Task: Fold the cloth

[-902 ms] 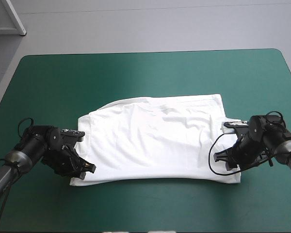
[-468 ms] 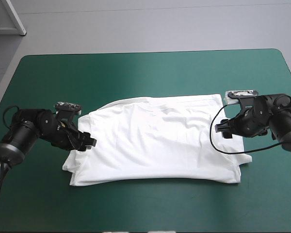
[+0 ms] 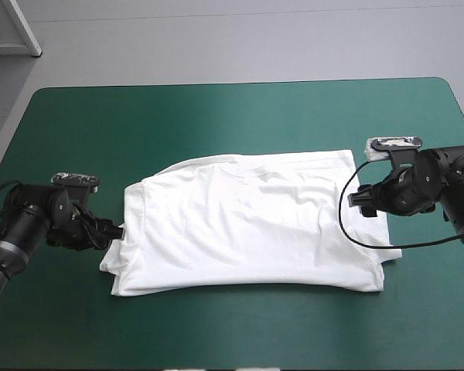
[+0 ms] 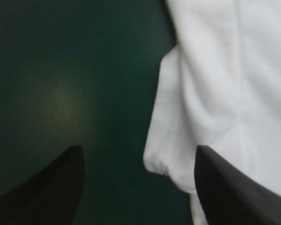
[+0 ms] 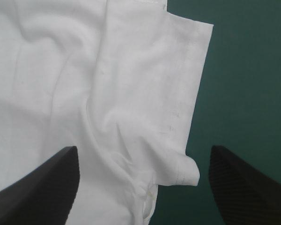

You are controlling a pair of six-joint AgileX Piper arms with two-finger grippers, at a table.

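Note:
The white T-shirt [image 3: 247,224] lies flat in a folded rectangle on the middle of the table. My left gripper [image 3: 114,230] hovers at the shirt's left edge, open. In the left wrist view the rounded fold of the shirt's edge [image 4: 178,140] lies between its open fingers [image 4: 51,187]. My right gripper [image 3: 362,202] hovers at the shirt's right side, open. In the right wrist view a short sleeve [image 5: 178,93] with a stitched hem lies between and ahead of its fingers [image 5: 239,187]. Neither gripper holds the fabric.
The teal-green cover [image 3: 216,124] surrounds the shirt on all sides, with its widest band toward the left edge. The shirt's near right corner [image 3: 383,263] sticks out a little, close to my right arm.
Both grippers have left the shirt's near corners. The left moved up to the shirt's left edge and then drew back leftward. The right moved toward the far side along the right edge.

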